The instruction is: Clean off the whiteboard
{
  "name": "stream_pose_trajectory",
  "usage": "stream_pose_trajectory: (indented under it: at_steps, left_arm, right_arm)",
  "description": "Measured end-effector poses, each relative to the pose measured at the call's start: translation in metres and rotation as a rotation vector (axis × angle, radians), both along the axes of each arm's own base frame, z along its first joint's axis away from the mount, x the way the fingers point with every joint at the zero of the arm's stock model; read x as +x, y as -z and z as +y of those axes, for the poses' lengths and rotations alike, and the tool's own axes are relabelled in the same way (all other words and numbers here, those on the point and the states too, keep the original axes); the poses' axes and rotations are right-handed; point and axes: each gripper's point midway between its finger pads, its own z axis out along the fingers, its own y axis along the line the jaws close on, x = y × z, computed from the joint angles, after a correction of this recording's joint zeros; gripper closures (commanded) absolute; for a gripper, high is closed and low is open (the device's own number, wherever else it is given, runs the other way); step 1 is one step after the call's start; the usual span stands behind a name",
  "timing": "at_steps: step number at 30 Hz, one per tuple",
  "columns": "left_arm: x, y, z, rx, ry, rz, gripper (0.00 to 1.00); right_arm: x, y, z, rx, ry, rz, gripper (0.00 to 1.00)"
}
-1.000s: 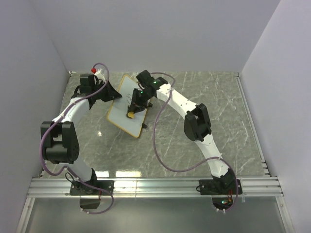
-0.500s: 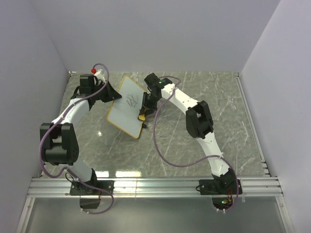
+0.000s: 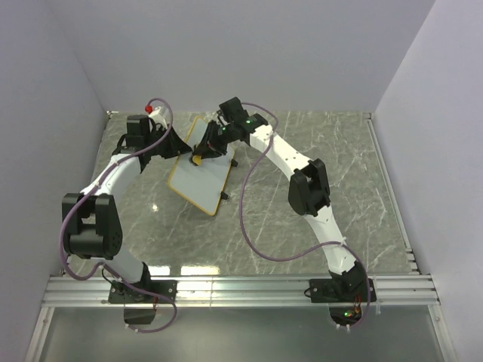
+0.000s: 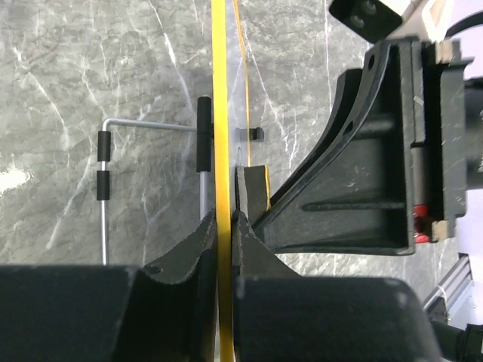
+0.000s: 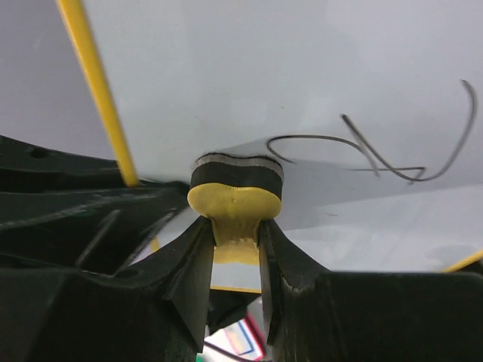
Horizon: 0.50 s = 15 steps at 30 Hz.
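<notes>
The whiteboard [image 3: 205, 181] stands tilted on the marble table, with a white face and a thin yellow-tan frame. My left gripper [image 3: 179, 148] is shut on its far-left edge. In the left wrist view the frame [image 4: 221, 113] shows edge-on, pinched between the jaws of that gripper [image 4: 225, 226]. My right gripper [image 3: 201, 153] is shut on the yellow eraser [image 3: 195, 160]. In the right wrist view that gripper [image 5: 236, 234] presses the eraser [image 5: 235, 197], black felt first, against the white face [image 5: 249, 68]. A black scribble [image 5: 377, 154] lies to its right.
A thin wire stand [image 4: 151, 125] with black sleeves props the board from behind. The enclosure's grey walls stand close on the left and at the back. An aluminium rail [image 3: 241, 286] runs along the near edge by the arm bases.
My right gripper has carried the eraser from the board's lower right edge up and left across its face. The left gripper keeps its hold on the board.
</notes>
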Motion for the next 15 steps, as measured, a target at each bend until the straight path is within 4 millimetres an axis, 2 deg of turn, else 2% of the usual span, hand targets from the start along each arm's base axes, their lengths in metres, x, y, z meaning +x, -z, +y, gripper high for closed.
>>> stream_pose_trajectory:
  at_steps: [4, 9, 12, 15]
  left_arm:
    - [-0.002, 0.0, -0.001, 0.015, -0.008, -0.014, 1.0]
    - [-0.002, 0.0, 0.0, 0.025, -0.008, -0.02, 1.0]
    - [-0.002, -0.001, -0.002, 0.026, -0.003, -0.024, 1.0]
    - [-0.002, -0.002, -0.004, 0.027, 0.002, -0.025, 1.0]
  right_arm:
    - [0.001, -0.005, 0.002, 0.037, 0.011, 0.038, 1.0]
    - [0.006, 0.001, -0.004, 0.047, 0.024, 0.091, 1.0]
    - [0.008, 0.013, -0.017, 0.004, 0.031, 0.11, 1.0]
    - [0.004, 0.039, -0.036, -0.075, 0.035, 0.148, 1.0]
